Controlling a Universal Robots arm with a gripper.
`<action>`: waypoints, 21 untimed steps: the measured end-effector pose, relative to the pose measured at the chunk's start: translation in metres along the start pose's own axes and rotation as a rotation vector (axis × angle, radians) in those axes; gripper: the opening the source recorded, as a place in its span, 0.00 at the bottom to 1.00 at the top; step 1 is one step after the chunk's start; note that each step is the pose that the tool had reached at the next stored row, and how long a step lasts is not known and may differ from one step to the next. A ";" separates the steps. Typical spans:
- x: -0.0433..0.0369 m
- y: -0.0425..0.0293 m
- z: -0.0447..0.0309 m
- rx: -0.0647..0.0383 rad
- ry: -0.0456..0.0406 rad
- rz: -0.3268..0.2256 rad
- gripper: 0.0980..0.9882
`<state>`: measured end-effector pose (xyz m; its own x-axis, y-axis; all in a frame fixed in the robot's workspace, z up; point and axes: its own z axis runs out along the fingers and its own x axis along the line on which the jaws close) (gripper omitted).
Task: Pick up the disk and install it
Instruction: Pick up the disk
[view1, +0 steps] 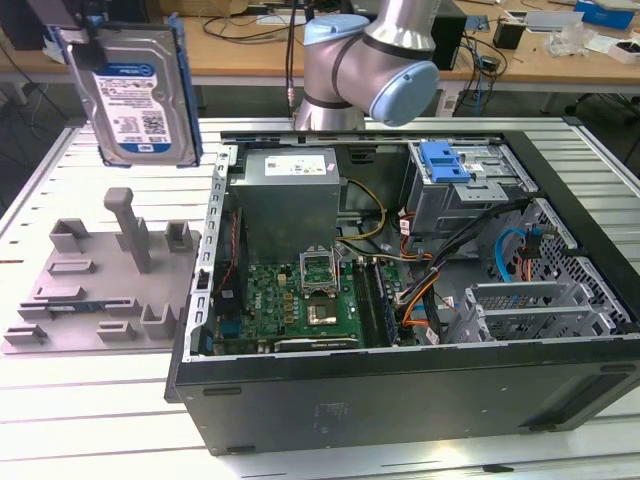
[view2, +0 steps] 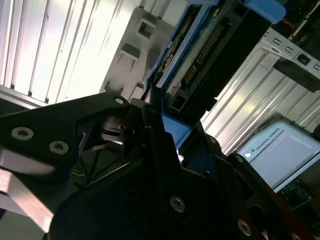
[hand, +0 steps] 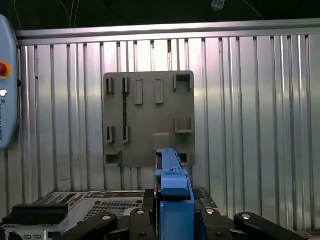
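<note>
- Black two-finger gripper (hand: 172, 216): in both wrist views we see its dark fingers (view2: 152, 150) pressed against the blue frame from either side. It is clamped on the disk, not empty.
- Disk, a flat rectangular silver hard drive (view1: 135, 95) with a white-and-blue label and a blue plastic carrier frame, hangs from the tool at the exterior view's left. It is on edge and slightly tilted, with the label facing the exterior camera. It is in the air and touches nothing but the tool.
- Grey flat plastic fixture plate (view1: 100, 285), with one upright post and several small brackets, lies below the tool. The held drive is well apart from it. In the first wrist view we log the same plate (hand: 150, 120) beyond the carrier's blue edge.
- Ribbed aluminium table (view1: 60, 400) carries the plate and the case.
- Open black desktop computer case (view1: 400, 395) lies on its side, beside and below the tool, towards the exterior view's right.
- Inside the case, nearest the tool, are the silver boxy power supply (view1: 285, 195) and the green motherboard (view1: 300, 300).
- On the side far from the tool is the grey metal drive cage with a blue plastic latch (view1: 445, 160).
- Silver-and-pale-blue robot arm (view1: 370, 55) rises behind the case.
</note>
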<state>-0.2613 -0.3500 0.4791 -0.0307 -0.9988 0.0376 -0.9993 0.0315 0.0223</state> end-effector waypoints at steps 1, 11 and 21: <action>0.0022 -0.0080 -0.0007 -0.001 0.0001 0.000 0.30; 0.0212 -0.0698 -0.0031 -0.005 0.0002 0.000 0.30; 0.0385 -0.1249 -0.0037 -0.006 0.0002 0.000 0.30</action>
<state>-0.1376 -0.3922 0.4815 -0.0305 -0.9988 0.0378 -0.9991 0.0316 0.0283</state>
